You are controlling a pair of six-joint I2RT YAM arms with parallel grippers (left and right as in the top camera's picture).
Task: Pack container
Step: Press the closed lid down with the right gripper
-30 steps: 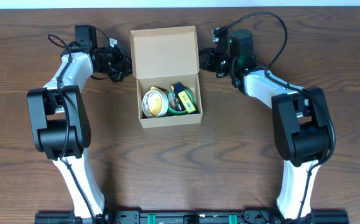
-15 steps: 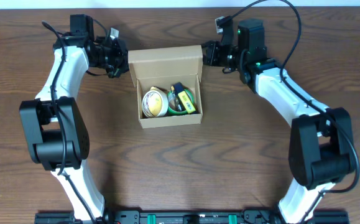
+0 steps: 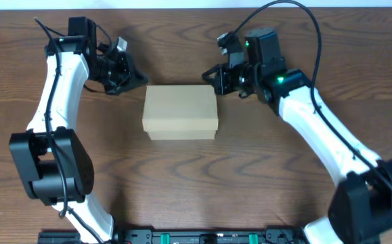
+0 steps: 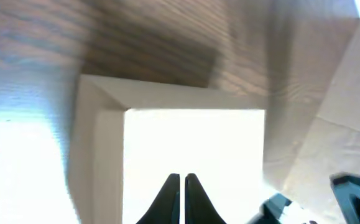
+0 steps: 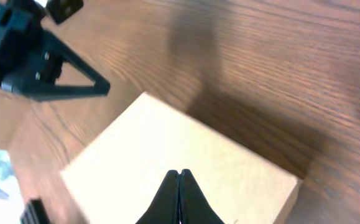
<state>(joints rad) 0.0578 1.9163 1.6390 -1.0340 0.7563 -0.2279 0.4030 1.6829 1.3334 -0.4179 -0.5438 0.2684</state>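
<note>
Since earlier, the container (image 3: 181, 112) had closed; only wrist views showed the left gripper (image 4: 182, 178) and right gripper (image 5: 178, 172) pressed together, empty.

The container (image 3: 181, 112) lies closed on the tabletop (image 3: 250, 169), its lid flat. The left gripper (image 3: 141, 79) is near its far left corner, and the right gripper (image 3: 208, 74) near its far right corner.

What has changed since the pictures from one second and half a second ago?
The lid flap of the container, lying open a second ago, then upright, is now folded shut, hiding the items inside. The left end effector and right end effector, both shut, moved with it to its far corners. The container stayed in place on the table.
</note>
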